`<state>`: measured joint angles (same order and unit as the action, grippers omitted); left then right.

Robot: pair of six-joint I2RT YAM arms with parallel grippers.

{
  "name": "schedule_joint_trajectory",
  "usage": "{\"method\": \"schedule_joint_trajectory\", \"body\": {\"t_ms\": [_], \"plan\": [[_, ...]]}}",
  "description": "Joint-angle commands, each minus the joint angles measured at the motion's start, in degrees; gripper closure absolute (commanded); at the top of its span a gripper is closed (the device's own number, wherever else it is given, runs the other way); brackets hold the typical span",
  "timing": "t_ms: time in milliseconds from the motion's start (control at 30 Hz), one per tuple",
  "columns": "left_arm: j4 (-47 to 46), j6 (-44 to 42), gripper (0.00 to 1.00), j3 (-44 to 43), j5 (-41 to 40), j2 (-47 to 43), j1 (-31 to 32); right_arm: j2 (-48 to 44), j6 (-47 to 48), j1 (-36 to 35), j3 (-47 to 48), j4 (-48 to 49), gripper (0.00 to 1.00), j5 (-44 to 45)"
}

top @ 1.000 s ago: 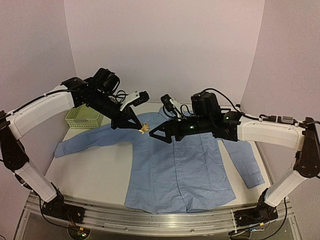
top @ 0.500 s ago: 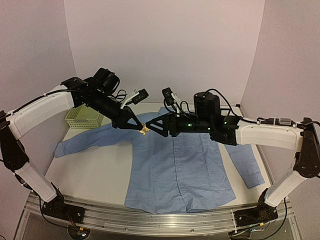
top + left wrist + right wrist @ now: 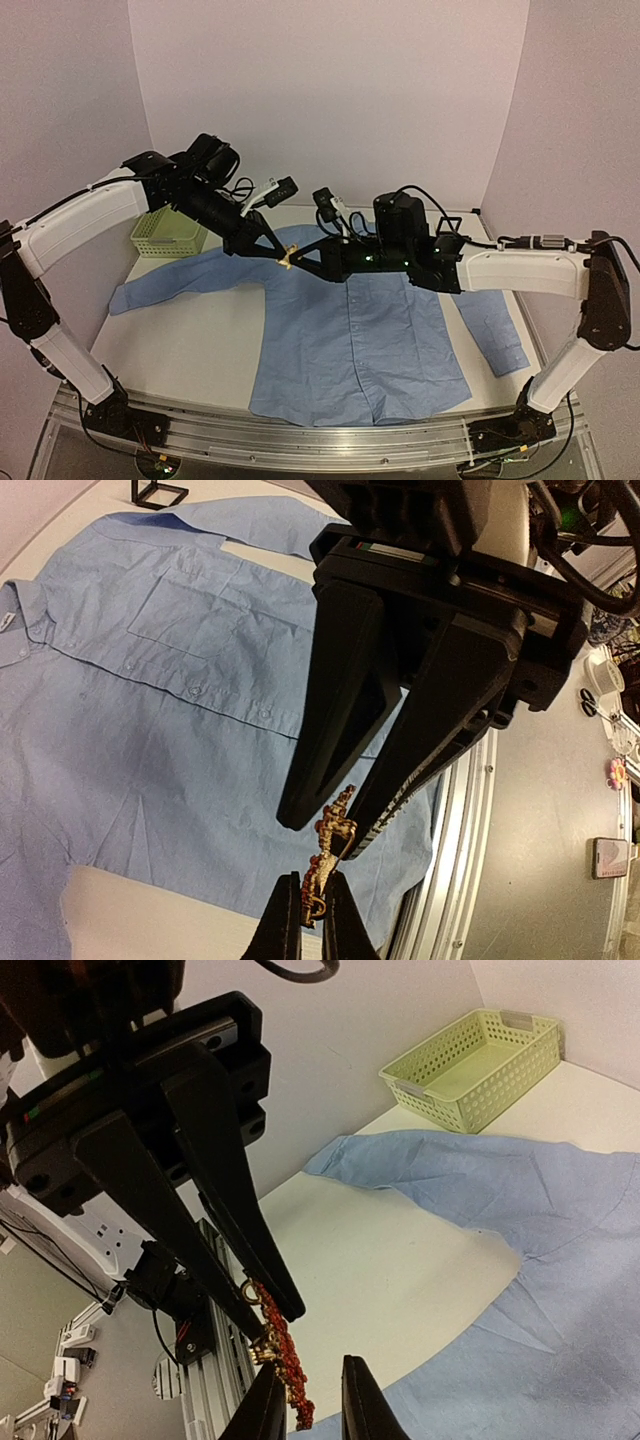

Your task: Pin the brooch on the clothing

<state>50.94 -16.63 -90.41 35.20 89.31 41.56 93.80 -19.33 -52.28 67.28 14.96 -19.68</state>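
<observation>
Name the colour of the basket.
Pale yellow-green; the basket shows best in the right wrist view.

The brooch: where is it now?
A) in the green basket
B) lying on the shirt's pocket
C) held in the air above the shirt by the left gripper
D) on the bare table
C: the left gripper pinches the brooch above the shirt, and the right gripper has its fingers on either side of the free end.
</observation>
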Motion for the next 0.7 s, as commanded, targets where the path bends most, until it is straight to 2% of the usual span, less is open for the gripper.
{"method": "schedule_joint_trajectory", "body": {"t_ms": [0, 167, 233, 300, 400, 467, 533, 667], "plan": [[0.8, -1.7, 1.00, -2.6, 1.8, 0.2, 0.1, -0.1, 0.6, -0.3, 2.8, 0.5, 0.85, 0.0], [1.4, -2.3, 1.00, -2.9, 2.3, 0.5, 0.1, -0.2, 0.3, -0.2, 3.0, 0.5, 0.99, -0.5], [1.4, -2.5, 0.97, -3.5, 2.5, 0.7, 0.1, -0.2, 0.0, -0.2, 2.9, 0.5, 1.00, -0.5], [1.4, -2.8, 0.82, -4.3, 2.4, 0.6, 0.0, -0.4, -0.6, -0.3, 2.9, 0.6, 1.00, -0.2], [0.6, -3.6, 0.53, -4.5, 2.3, -0.5, -0.2, -1.0, -1.4, -0.2, 3.6, 1.0, 1.00, 0.4], [-1.5, -3.7, 0.39, -3.4, 2.4, -2.3, -0.7, -1.5, -2.6, -0.1, 4.2, 1.9, 1.00, 1.1], [-5.3, -2.4, 0.28, -0.8, 2.8, -4.9, -1.8, -2.1, -4.5, 0.1, 4.7, 4.1, 1.00, 1.6], [-21.2, 4.2, 0.17, 8.9, 4.1, -13.4, -5.0, -4.1, -8.2, 0.2, 4.5, 11.8, 1.00, 2.6]]}}
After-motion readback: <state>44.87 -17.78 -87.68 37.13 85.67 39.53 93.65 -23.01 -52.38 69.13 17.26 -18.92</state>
